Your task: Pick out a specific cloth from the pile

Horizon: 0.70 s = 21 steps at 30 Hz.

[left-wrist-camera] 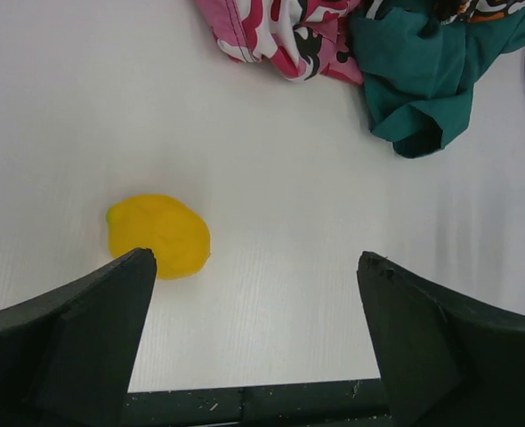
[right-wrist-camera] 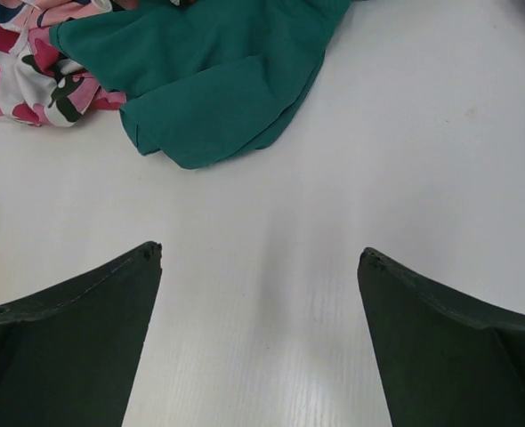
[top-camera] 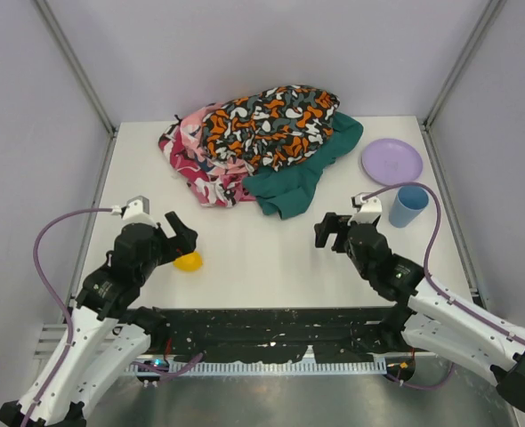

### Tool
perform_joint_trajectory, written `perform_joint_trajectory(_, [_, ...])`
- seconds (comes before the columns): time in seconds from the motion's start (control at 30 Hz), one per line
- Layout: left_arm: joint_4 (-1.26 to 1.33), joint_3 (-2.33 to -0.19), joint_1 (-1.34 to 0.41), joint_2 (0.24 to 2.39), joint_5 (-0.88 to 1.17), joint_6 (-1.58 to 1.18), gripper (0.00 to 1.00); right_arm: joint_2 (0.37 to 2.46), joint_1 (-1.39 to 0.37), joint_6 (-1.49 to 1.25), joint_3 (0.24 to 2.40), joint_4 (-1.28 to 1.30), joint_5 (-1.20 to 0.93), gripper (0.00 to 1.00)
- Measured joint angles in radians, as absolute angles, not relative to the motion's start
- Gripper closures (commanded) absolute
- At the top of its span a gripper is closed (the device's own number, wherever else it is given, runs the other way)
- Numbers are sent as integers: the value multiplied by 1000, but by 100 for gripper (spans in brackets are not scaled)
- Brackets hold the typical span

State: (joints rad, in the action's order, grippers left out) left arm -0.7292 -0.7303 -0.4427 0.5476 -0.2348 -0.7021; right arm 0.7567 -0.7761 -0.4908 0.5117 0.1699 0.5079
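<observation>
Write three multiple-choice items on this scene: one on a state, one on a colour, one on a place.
1. The left fingers and right fingers are:
A) open and empty
B) both shut tight
C) one pair open, one pair shut

2. The plate is:
A) green
B) purple
C) red

3. The yellow lump lies:
A) on the plate
B) by the right fingers
C) by the left fingers

Answers:
1 A: each wrist view shows a wide gap with nothing held.
2 B: it is pale purple in the top view.
3 C: it sits close beside the left fingers, far from the right ones.
</observation>
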Motion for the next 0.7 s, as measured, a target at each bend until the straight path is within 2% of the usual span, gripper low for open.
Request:
perform_joint_trajectory(0.17, [-730, -730, -443, 555, -236, -699, 0, 768, -776, -308, 524, 118, 445, 5])
perform_joint_trajectory(0.27, [-730, -730, -443, 564, -239, -698, 0, 840, -775, -67, 593, 80, 305, 5])
perform_joint_trajectory(0.53, [-730, -730, -443, 605, -258, -691, 0, 1360, -777, 608, 1110, 177, 2, 5])
perform_joint_trajectory(0.7, [-727, -730, -443, 635, -269, -689, 0, 1570, -777, 839, 1215, 241, -92, 5])
